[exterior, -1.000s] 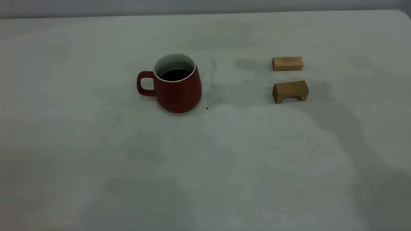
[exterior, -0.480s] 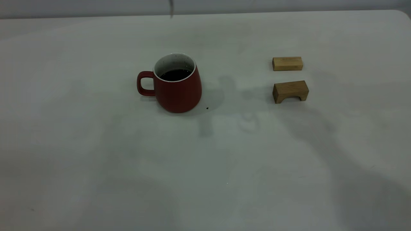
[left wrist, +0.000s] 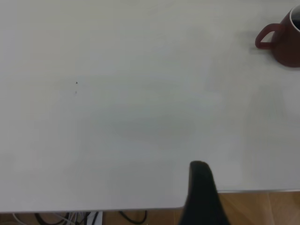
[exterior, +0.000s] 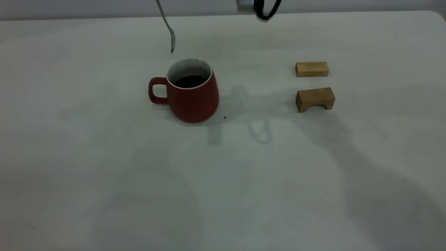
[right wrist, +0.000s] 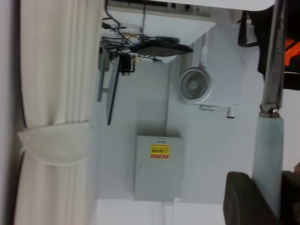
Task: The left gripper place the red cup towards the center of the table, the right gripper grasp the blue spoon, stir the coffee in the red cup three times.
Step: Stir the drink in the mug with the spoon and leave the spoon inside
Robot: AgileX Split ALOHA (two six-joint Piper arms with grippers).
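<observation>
Right gripper [right wrist: 265,201] clamps the blue spoon [right wrist: 268,154] by its pale handle; metal neck and bowl [exterior: 171,40] hang below the jaws, just above the red cup [exterior: 192,91] rim, behind it. Spoon looks light, stiff, slick, so a handle grip suits. Left gripper [left wrist: 202,192] parked well clear; jaw state unclear. Coffee [exterior: 190,81] can slosh.

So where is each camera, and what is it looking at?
Exterior view: outside the rig, looking down across the table at the red cup, two wooden blocks and the hanging blue spoon.
Left wrist view: on the left arm near the table's edge, looking over it; one black finger shows.
Right wrist view: on the right arm, facing the room, a curtain; the right gripper clamps the spoon's handle.
Shared: the cup shows in the exterior and left wrist views.
</observation>
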